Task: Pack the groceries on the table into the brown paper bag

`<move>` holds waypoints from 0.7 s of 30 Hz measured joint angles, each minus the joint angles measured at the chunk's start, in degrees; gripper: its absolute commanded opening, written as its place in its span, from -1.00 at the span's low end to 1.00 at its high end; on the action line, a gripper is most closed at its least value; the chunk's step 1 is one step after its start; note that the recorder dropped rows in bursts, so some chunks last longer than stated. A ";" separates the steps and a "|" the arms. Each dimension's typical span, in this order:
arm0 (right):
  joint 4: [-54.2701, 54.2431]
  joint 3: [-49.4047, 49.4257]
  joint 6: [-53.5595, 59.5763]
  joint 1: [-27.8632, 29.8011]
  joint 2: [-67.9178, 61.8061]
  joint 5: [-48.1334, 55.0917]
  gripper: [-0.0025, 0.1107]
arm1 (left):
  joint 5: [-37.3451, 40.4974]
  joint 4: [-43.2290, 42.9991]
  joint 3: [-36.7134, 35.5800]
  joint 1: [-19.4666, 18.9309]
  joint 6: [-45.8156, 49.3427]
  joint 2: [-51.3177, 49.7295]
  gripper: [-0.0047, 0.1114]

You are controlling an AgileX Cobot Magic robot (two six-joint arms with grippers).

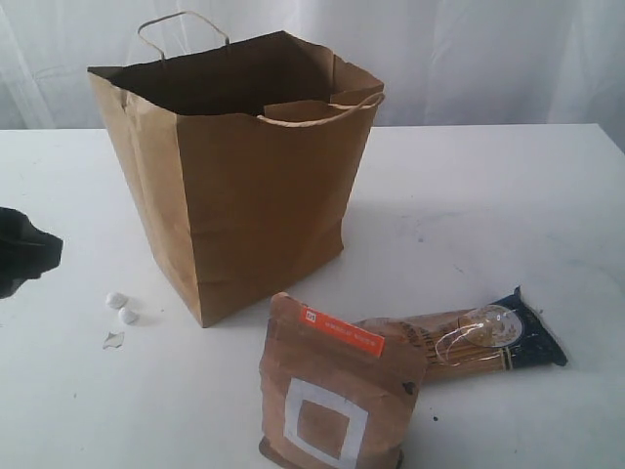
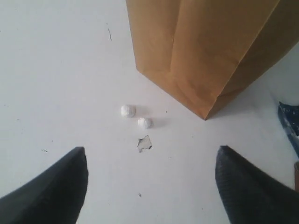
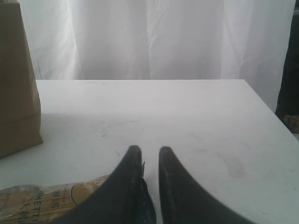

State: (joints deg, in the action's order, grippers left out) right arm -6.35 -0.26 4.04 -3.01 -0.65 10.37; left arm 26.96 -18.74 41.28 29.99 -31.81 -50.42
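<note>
Spaghetti pack [image 3: 42,201] beside nearly closed right gripper [image 3: 149,150], brown paper bag [image 2: 201,51] before wide-apart left gripper [image 2: 152,149]

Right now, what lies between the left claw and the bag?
Two white crumbs and a clear scrap on the table, shown in the left wrist view.

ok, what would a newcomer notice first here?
The tall creased brown kraft paper bag, standing open at the middle of the wide white tabletop. In front of it a brown pouch with a white square stands upright, a blue-ended spaghetti pack lying flat beside it. Two small white crumbs sit near the bag's base.
</note>
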 measured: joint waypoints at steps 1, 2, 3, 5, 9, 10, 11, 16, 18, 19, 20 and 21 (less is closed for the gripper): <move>0.00 0.00 0.00 0.00 0.00 0.00 -0.71 | -0.14 0.00 0.00 0.00 0.00 -1.15 0.41; 0.00 0.00 0.00 0.00 0.00 0.00 -0.71 | -0.20 0.00 0.00 0.00 -0.11 -1.96 0.41; 0.00 0.00 0.00 0.00 0.00 0.00 -0.71 | -0.36 0.00 0.00 0.00 -0.11 -2.81 0.41; 0.00 0.00 0.00 0.00 0.00 0.00 -0.71 | -0.62 -0.39 0.00 0.00 -0.37 -5.19 0.41; 0.00 0.00 0.00 0.00 0.00 0.00 -0.71 | -2.80 -1.93 0.00 0.00 -1.03 -10.52 0.41; 0.00 0.00 0.00 0.00 0.00 0.00 -0.71 | -3.71 -2.08 0.00 0.00 -1.29 -11.87 0.41; 0.00 0.00 0.00 0.00 0.00 0.00 -0.71 | -4.61 -2.18 0.00 0.00 -1.54 -12.90 0.41; 0.00 0.00 0.00 0.00 0.00 0.00 -0.71 | -10.63 -2.34 0.00 -2.77 -2.28 -18.76 0.41; 0.00 0.00 0.00 0.00 0.00 0.00 -0.71 | -13.00 -2.08 0.00 -4.39 -2.65 -20.98 0.41; 0.00 0.00 0.00 0.00 0.00 0.00 -0.71 | -14.17 -2.09 0.00 -5.35 -3.12 -22.24 0.41; 0.00 0.00 0.00 0.00 0.00 0.00 -0.71 | -15.28 -2.09 0.00 -6.30 -3.38 -23.52 0.41; 0.00 0.00 0.00 0.00 0.00 0.00 -0.71 | -16.19 -1.95 0.09 -7.02 -3.49 -24.85 0.41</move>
State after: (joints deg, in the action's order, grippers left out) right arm -6.35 -0.26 4.04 -3.01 -0.65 10.37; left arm 10.78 -20.68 41.37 22.97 -35.30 -75.27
